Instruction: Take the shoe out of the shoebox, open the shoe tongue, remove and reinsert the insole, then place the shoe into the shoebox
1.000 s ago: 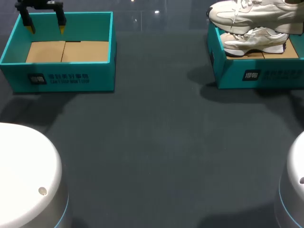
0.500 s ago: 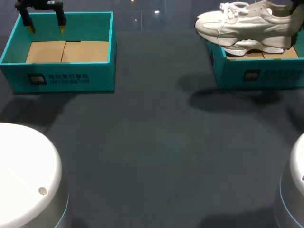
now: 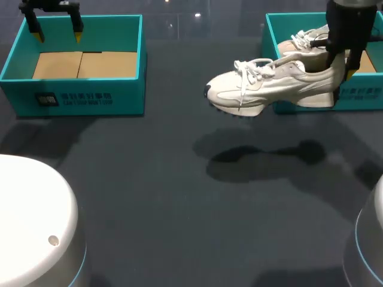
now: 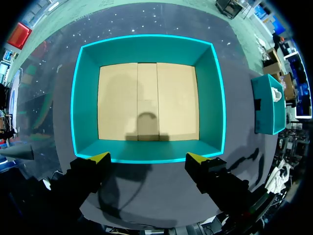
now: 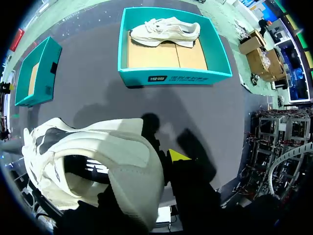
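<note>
Dark grey matte covering spread over the whole table [image 3: 179,197], and it looked slightly rough, like a thin felt. At the far left stood the left shoebox [image 3: 84,98], a low square box with smooth teal walls and a floor of plain brown cardboard flaps. The left gripper [image 3: 58,36] hung over the near side of this box. In the left wrist view its two yellow tips [image 4: 100,157] stood wide apart above one wall of the box [image 4: 83,98], with nothing between them.

At the far right stood the right shoebox [image 3: 365,92], of the same teal card with the same brown floor [image 5: 171,78]. A second shoe [image 3: 302,43] lay inside it, along the far wall [image 5: 166,30].

The shoe [image 3: 269,86] of the task was out of the box. It hung in the air just in front of the right shoebox, toe pointing to the left and a little downward, and its soft shadow lay on the table below. It was a cream sneaker of smooth panels, with white laces and a thick ridged sole. The right gripper [image 3: 342,67] held it by the heel, its fingers pressed on the heel wall from both sides. In the right wrist view the padded heel collar [image 5: 112,156] was close to the camera, and one yellow tip [image 5: 177,155] showed against its outer side.
</note>
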Robot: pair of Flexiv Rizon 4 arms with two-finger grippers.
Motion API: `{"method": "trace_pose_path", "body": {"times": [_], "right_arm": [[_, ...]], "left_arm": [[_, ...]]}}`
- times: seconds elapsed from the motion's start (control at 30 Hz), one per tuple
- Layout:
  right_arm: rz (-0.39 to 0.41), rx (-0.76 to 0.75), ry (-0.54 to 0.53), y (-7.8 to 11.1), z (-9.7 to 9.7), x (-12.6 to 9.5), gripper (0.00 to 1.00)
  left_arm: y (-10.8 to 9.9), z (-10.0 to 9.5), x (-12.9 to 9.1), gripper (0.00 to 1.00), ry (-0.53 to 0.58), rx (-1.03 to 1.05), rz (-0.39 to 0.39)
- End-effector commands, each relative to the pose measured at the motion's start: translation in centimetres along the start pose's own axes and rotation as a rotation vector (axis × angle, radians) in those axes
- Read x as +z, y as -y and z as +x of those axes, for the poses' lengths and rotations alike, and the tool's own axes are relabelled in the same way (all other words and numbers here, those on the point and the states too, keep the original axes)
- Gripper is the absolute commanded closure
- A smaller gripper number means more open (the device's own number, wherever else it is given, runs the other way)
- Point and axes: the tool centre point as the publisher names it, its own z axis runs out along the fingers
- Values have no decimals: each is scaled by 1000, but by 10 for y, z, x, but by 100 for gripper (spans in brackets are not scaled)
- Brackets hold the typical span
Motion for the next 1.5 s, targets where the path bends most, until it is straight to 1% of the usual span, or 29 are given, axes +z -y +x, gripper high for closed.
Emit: {"method": "trace_pose_path", "body": {"times": [0.03,0.3,0.4,0.47,0.57,0.73,0.8,0.83,0.9,1.4,1.43,1.5], "right_arm": [[-21,2,-11,3,-4,0,100],[-21,2,-11,3,-4,0,100],[-27,9,28,16,22,11,100],[-37,4,25,28,35,18,100],[-36,0,44,49,59,31,100],[-64,-12,27,87,95,46,100],[-57,10,52,100,108,52,100],[-63,20,30,106,113,54,100],[-32,37,51,114,124,62,100],[-32,37,51,114,124,62,100],[-38,30,59,115,132,65,100],[-15,35,115,118,147,76,100]], "left_arm": [[0,0,0,0,1,0,0],[0,0,0,0,1,0,0],[0,0,0,0,1,0,0],[0,0,0,0,1,0,0],[0,0,0,0,1,0,0],[0,0,0,0,1,0,0],[0,0,0,0,1,0,0],[0,0,0,0,1,0,0],[0,0,0,0,1,0,0],[0,0,0,0,1,0,0],[0,0,0,0,1,0,0],[0,0,0,0,1,0,0]]}}
